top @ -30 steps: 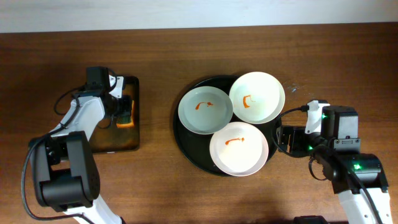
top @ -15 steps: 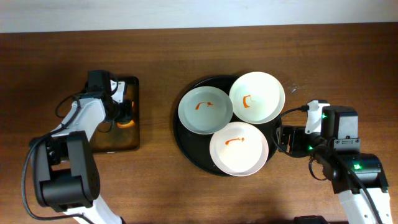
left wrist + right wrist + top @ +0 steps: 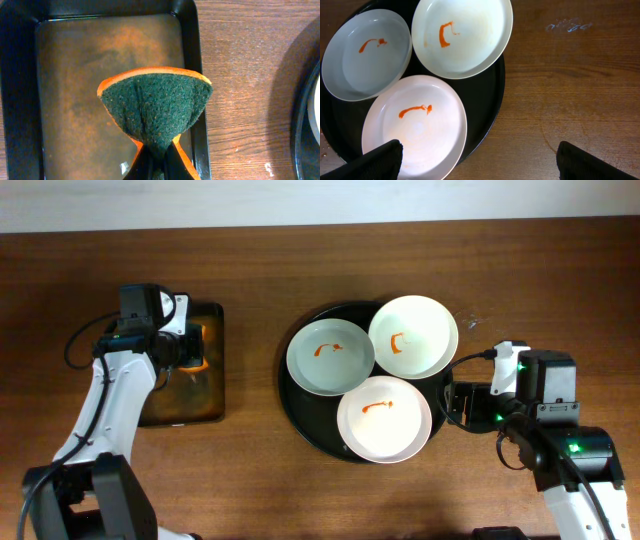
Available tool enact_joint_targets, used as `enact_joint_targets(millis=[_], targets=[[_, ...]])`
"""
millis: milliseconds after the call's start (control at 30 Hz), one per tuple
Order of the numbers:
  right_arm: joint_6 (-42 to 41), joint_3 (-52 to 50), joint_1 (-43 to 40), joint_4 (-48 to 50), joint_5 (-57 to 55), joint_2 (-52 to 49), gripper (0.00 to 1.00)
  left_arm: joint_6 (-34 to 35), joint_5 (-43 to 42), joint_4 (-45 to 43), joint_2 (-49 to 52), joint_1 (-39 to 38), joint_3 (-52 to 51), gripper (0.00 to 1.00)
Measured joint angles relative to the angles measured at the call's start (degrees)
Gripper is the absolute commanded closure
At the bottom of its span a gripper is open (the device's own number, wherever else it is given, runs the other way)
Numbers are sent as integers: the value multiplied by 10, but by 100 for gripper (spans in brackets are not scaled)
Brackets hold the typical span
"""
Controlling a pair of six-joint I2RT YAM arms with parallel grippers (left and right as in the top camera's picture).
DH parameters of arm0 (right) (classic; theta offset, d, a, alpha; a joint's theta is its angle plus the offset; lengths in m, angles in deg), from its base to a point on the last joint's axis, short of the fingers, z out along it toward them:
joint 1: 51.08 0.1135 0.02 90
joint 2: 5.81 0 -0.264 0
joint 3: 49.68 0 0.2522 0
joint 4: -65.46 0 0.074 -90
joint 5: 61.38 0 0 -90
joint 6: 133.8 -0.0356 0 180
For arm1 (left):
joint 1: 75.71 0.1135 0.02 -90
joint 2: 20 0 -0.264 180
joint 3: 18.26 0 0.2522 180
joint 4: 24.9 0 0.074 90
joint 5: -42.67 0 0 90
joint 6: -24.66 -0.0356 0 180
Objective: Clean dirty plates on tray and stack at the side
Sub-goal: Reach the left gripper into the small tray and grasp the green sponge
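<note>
1. The left claw (image 3: 155, 162) is pinched tight on the sponge (image 3: 155, 105), just above the small rusty tray (image 3: 75, 65).
2. The small rusty tray sits at 9 o'clock from the big black tray (image 3: 296, 412), well apart from it.
3. 3 plates lie in the black tray, at 10 o'clock (image 3: 331, 358), 1 o'clock (image 3: 416, 335) and 6 o'clock (image 3: 384, 420). Each has an orange smear.
4. The right claw (image 3: 479, 150) is spread wide and holds nothing. It hangs at 4 o'clock by the black tray's rim.
5. I think the step is to carry the sponge to a plate. Grip it firmly, go to the 10 o'clock plate, lay the sponge flat on the smear, and rub softly so the plate does not slide.
</note>
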Motion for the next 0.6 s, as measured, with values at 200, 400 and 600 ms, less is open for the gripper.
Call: enact_joint_targets(millis=[200, 400, 600], targets=[[0, 0, 0, -1, 0, 0, 1, 32, -52, -37, 0, 5, 0, 99], [0, 0, 0, -3, 0, 0, 1, 62, -294, -33, 0, 97, 0, 99], [0, 0, 0, -3, 0, 0, 1, 63, -393, -26, 0, 155, 0, 99]])
